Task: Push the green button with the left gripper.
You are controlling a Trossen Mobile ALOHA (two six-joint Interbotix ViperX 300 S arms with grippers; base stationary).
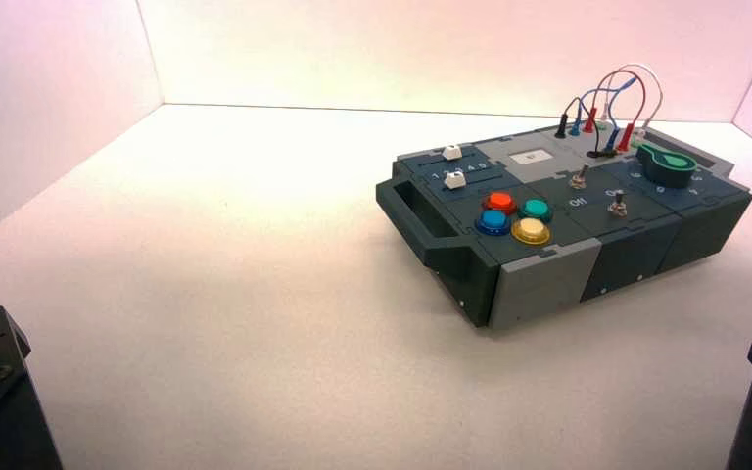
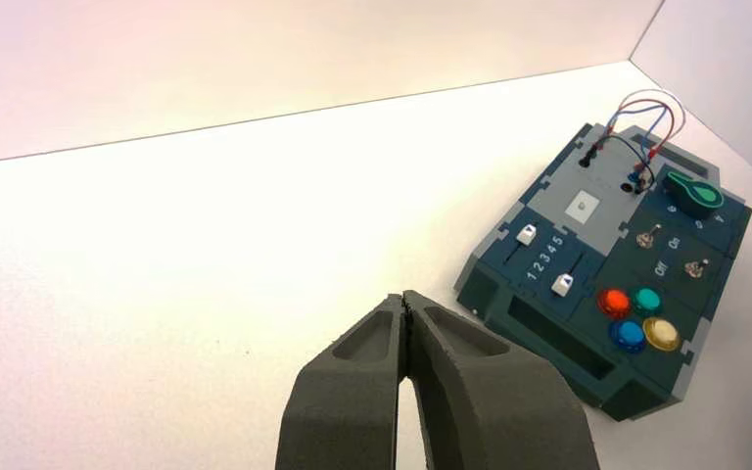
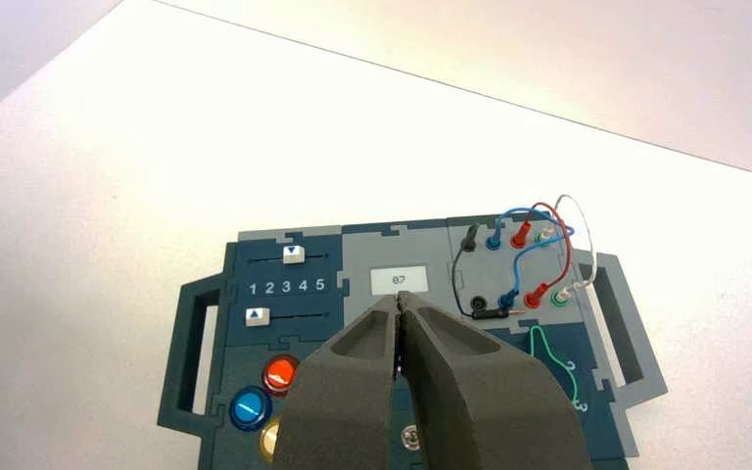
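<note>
Nothing is pushed yet. The left claw (image 2: 406,297), fingers closed to a point, hangs over bare tabletop (image 2: 206,245), well apart from the box (image 2: 539,333). The green button (image 2: 646,300) sits untouched beside the red button (image 2: 613,302). The right claw (image 3: 400,298), also closed, hovers short of the box.

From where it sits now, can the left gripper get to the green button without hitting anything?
Probably yes. The left gripper is shut and away from the box, with only bare table between them. The green button sits uncovered beside the red button, and the right gripper hangs short of the box.
</note>
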